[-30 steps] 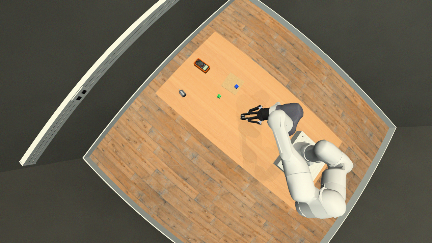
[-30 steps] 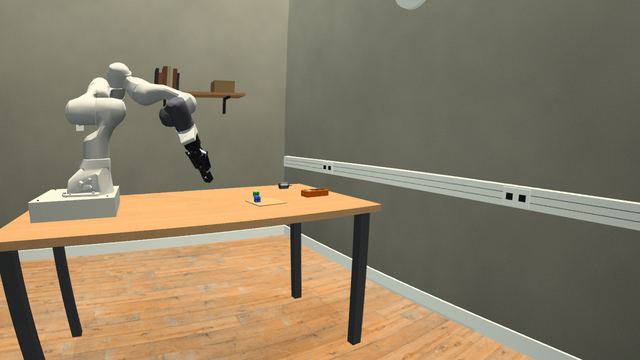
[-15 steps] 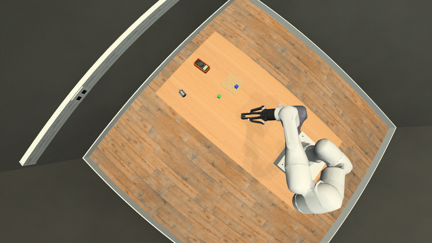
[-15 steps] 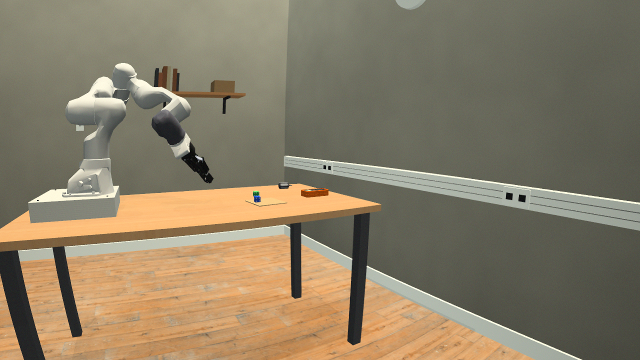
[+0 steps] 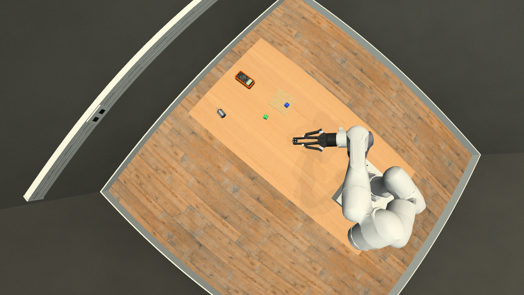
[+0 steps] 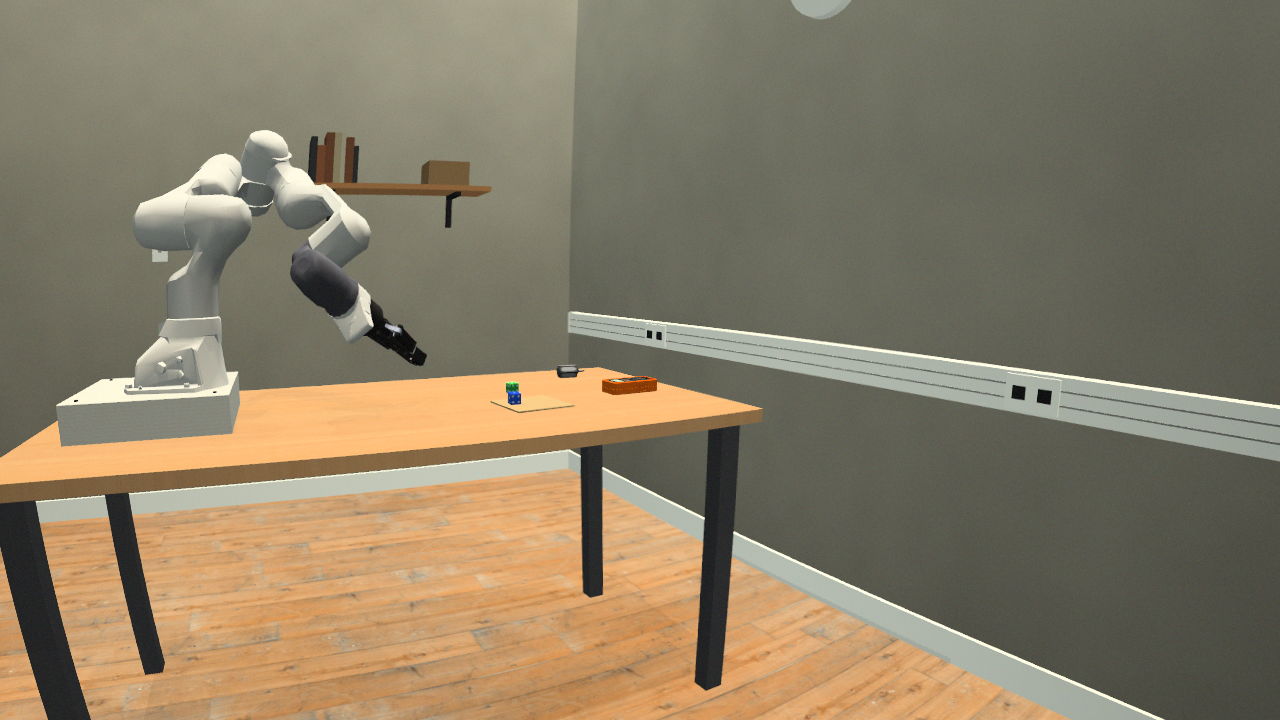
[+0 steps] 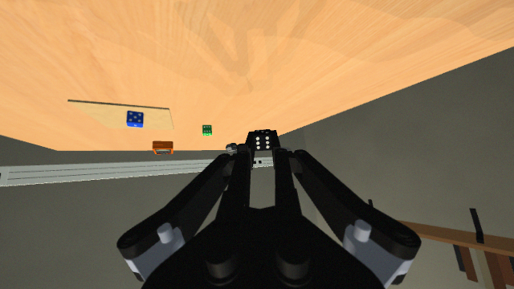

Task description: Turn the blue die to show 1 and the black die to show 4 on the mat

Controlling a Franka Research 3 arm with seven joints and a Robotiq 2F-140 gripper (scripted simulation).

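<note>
My gripper [image 5: 295,140] [image 6: 418,357] [image 7: 263,139] is shut on the black die [image 5: 294,140] [image 7: 263,142], high above the table and tilted obliquely downward. The die's face toward the wrist camera shows two rows of white pips. The blue die [image 5: 286,105] [image 6: 513,398] [image 7: 135,119] sits flat on the mat [image 5: 279,96] [image 6: 544,405] [image 7: 161,120], near its edge on the robot's side, with one pip on top. The green die [image 5: 265,116] [image 6: 512,386] [image 7: 207,130] sits flat on the table beside the mat, with several pips on top.
An orange multimeter [image 5: 244,79] [image 6: 629,385] [image 7: 162,147] lies beyond the mat. A small grey motor [image 5: 221,112] [image 6: 567,370] [image 7: 231,147] lies near the table's far end. A wall shelf [image 6: 402,188] with books and a box is behind the arm in the exterior view.
</note>
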